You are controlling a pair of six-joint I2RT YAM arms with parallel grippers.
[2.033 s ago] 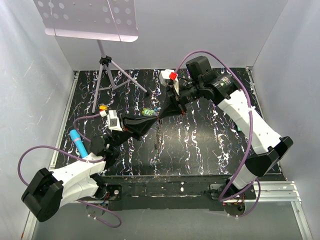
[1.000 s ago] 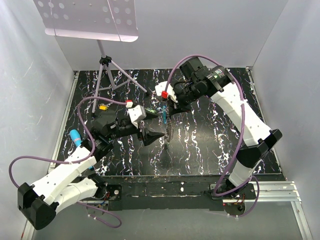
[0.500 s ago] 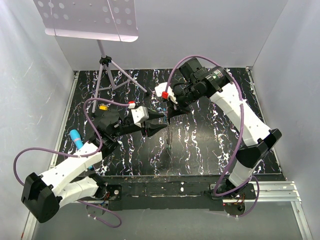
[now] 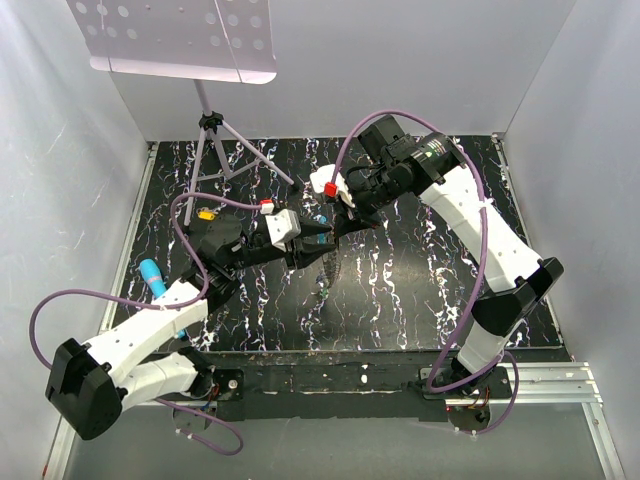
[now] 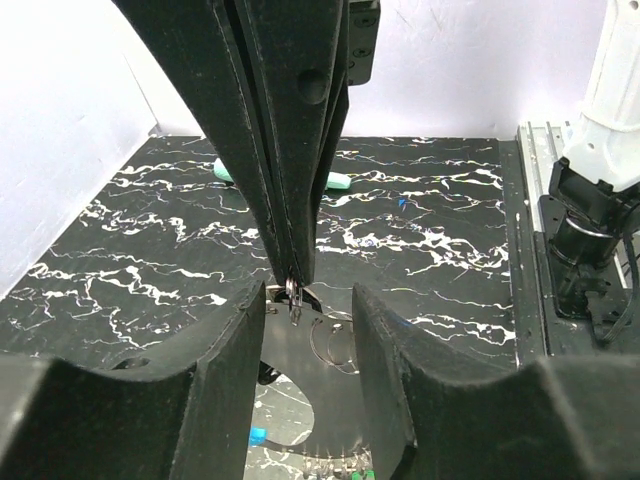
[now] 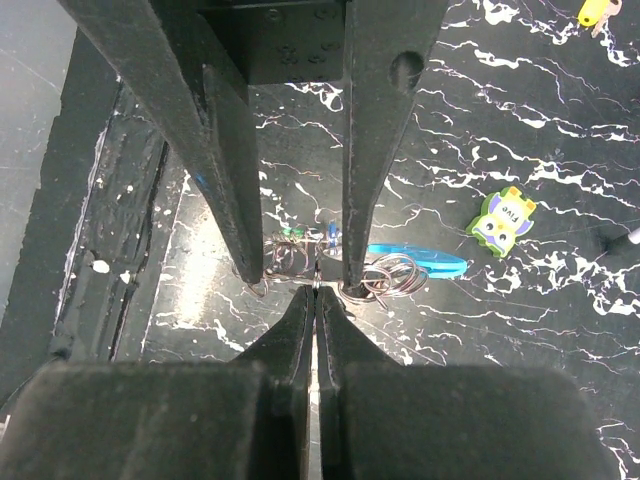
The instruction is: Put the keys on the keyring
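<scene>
Top external view: left gripper (image 4: pixel 322 240) has narrowed from wide to a partial gap and moved up against right gripper (image 4: pixel 336 216). Likely a second hold on the ring is starting. Right jaws are pinched shut on keyring (image 6: pixel 385 275), clear of the tabletop (image 4: pixel 420 290). Left jaws straddle it just beside the right gripper's tips; squeeze unconfirmed.

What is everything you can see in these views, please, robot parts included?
table: one, black marbled, under everything
music stand: one, pale perforated, rear left
markers: two, one blue at the left edge, one mint green at the right
small piece: one, orange-yellow, left rear
owl figure: one, green, near the grippers
keyring: one, grey chain, blue clip, in the right gripper
keys: number unclear, blue and green heads, bunched at the chain
right gripper: one, black, shut on the keyring
left gripper: one, black, fingers astride the bunch
</scene>
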